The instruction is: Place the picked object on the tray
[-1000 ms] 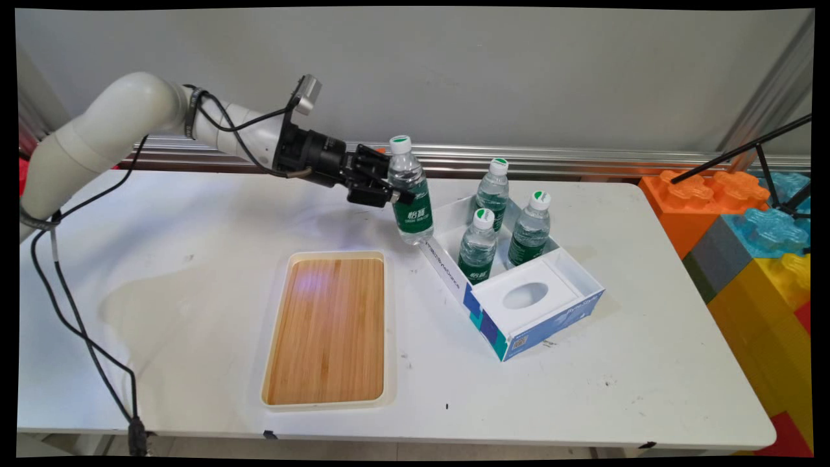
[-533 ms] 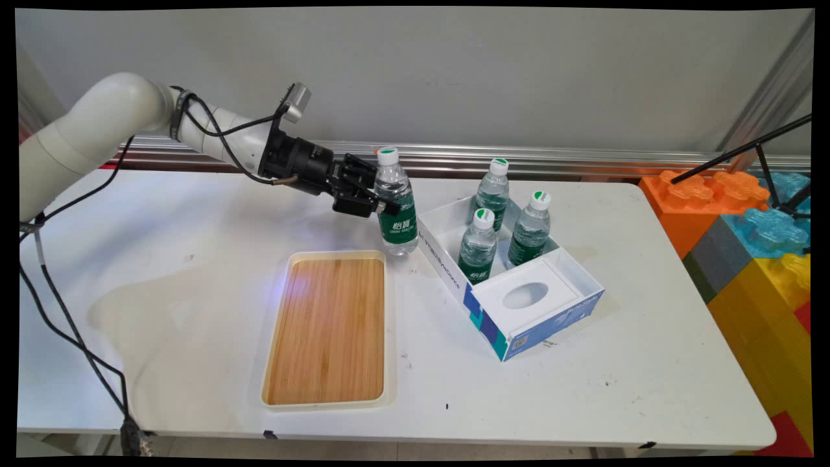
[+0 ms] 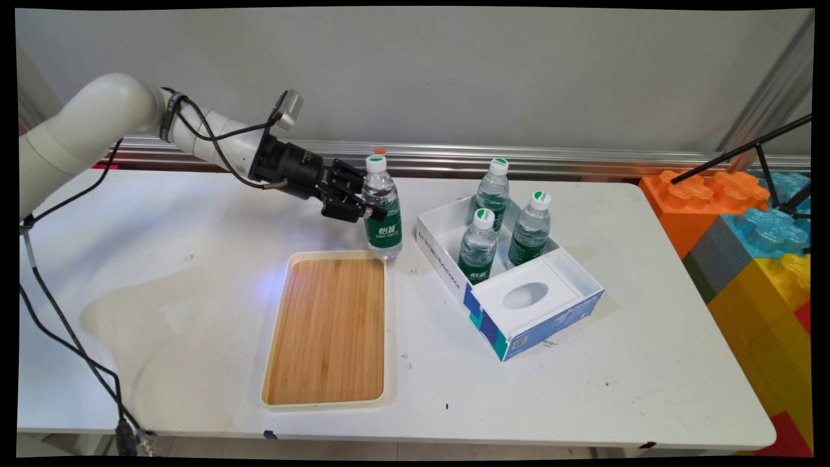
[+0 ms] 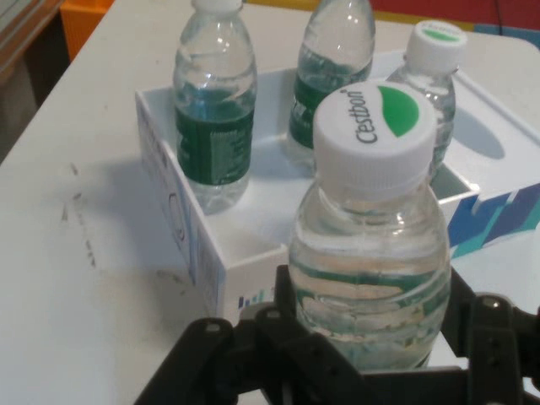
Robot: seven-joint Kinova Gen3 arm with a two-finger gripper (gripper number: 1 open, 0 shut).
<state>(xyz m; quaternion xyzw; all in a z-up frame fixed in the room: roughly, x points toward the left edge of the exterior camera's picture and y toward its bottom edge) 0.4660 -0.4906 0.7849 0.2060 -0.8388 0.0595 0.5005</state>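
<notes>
My gripper [image 3: 368, 209] is shut on a small water bottle [image 3: 382, 209] with a green label and a white cap. The bottle hangs upright just above the far right corner of the wooden tray [image 3: 329, 329]. In the hand view the held bottle [image 4: 371, 253] fills the middle, with my gripper [image 4: 371, 337] clamped round its body. To the right stands a white and blue box [image 3: 512, 275] holding three more bottles [image 3: 478, 246]. Those bottles [image 4: 215, 118] show behind the held one in the hand view, inside the box [image 4: 211, 253].
The white table [image 3: 583, 376] carries a faint dried stain at the left. Large orange, blue and yellow blocks [image 3: 746, 220] stand off the table's right end. A black stand leg [image 3: 765, 155] crosses above them. Black cables [image 3: 71, 324] hang down at the left.
The arm has carried the bottle leftward and downward, away from the box's left wall to the tray's far right corner. The grip has stayed closed on it.
</notes>
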